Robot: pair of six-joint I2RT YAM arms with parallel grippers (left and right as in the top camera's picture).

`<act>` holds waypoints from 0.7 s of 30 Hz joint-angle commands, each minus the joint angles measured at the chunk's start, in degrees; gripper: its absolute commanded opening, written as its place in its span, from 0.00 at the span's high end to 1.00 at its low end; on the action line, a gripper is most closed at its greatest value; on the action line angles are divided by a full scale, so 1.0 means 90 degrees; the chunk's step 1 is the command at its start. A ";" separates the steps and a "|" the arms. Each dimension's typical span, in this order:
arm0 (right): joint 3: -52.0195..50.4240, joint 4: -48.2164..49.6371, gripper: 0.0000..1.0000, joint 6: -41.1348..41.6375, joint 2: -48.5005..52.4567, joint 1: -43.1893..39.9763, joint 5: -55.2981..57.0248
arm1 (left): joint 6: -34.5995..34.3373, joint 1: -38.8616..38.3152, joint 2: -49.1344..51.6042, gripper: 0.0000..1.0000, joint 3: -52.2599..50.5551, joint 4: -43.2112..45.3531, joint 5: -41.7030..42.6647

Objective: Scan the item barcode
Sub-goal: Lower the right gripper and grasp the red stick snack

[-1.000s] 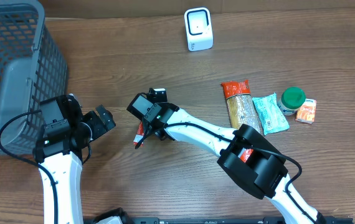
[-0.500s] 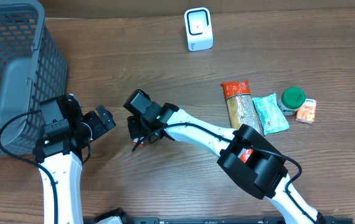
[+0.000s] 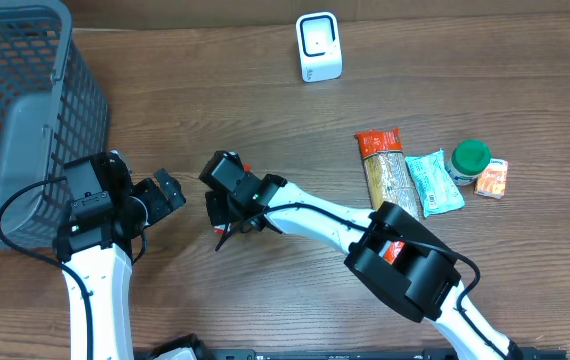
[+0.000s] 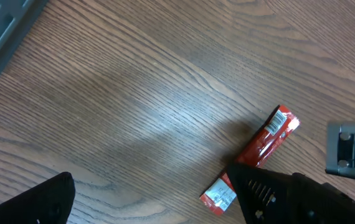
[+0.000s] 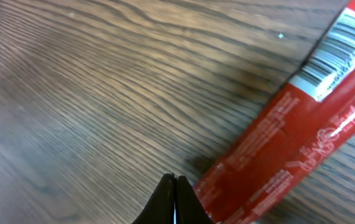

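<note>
The right jaws [image 5: 174,194] were pressed fully together, their dark tips just beside the long edge of the slim red foil-wrapped snack bar [image 5: 277,143]; nothing showed between them, and I could not tell if they touched the wrapper. The bar lay flat on the brown wood-grain counter [image 3: 265,90], a little left of its middle, with the white barcode panel [image 5: 342,43] at one end facing up. From overhead the right arm hid almost all of it.

The left jaws [image 4: 149,177] stood wide apart and held nothing, hanging just to the left of the bar.

Further out, a grey plastic mesh basket [image 3: 75,100] filled the counter's far left corner. A small white boxy scanner [image 3: 318,47] stood near the far edge. Toward the right edge lay a long orange-topped pasta packet [image 3: 385,170], a teal pouch [image 3: 433,182], a green-lidded jar [image 3: 469,158] and a small orange carton [image 3: 491,178], close together in a row.
</note>
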 commanded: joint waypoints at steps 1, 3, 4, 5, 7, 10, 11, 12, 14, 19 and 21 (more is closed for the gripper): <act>-0.0036 0.0041 0.96 -0.0032 -0.0022 0.0041 0.0318 | -0.0085 -0.0032 0.0034 0.00 0.0087 0.0017 -0.0063; -0.0036 0.0041 0.96 -0.0032 -0.0022 0.0041 0.0316 | -0.0085 -0.0032 0.0034 0.00 0.0087 0.0017 -0.0063; -0.0036 0.0041 0.96 -0.0032 -0.0022 0.0041 0.0318 | -0.0085 -0.0032 0.0034 0.00 0.0087 0.0017 -0.0063; -0.0036 0.0034 0.96 -0.0032 -0.0022 0.0041 0.0318 | -0.0085 -0.0032 0.0034 0.00 0.0087 0.0017 -0.0063; -0.0036 -0.0002 0.96 -0.0034 -0.0022 0.0041 0.0340 | -0.0085 -0.0032 0.0034 0.00 0.0087 0.0017 -0.0063; -0.0036 -0.0138 0.96 -0.0034 -0.0022 0.0041 0.0566 | -0.0085 -0.0032 0.0034 0.01 0.0087 0.0017 -0.0063; -0.0036 -0.0199 0.96 -0.0034 -0.0022 0.0034 0.0678 | -0.0085 -0.0032 0.0034 0.00 0.0087 0.0017 -0.0063; -0.0036 -0.0248 0.96 -0.0036 -0.0022 0.0024 0.0748 | -0.0085 -0.0032 0.0034 0.01 0.0087 0.0017 -0.0063; -0.0036 -0.0304 0.94 -0.0036 -0.0022 0.0007 0.0816 | -0.0085 -0.0032 0.0034 0.00 0.0087 0.0017 -0.0063; -0.0036 -0.0393 0.94 -0.0036 -0.0022 -0.0056 0.0814 | -0.0085 -0.0032 0.0034 0.00 0.0087 0.0017 -0.0063; -0.0036 -0.0447 0.96 -0.0036 -0.0022 -0.0092 0.0814 | -0.0085 -0.0032 0.0034 0.00 0.0087 0.0017 -0.0063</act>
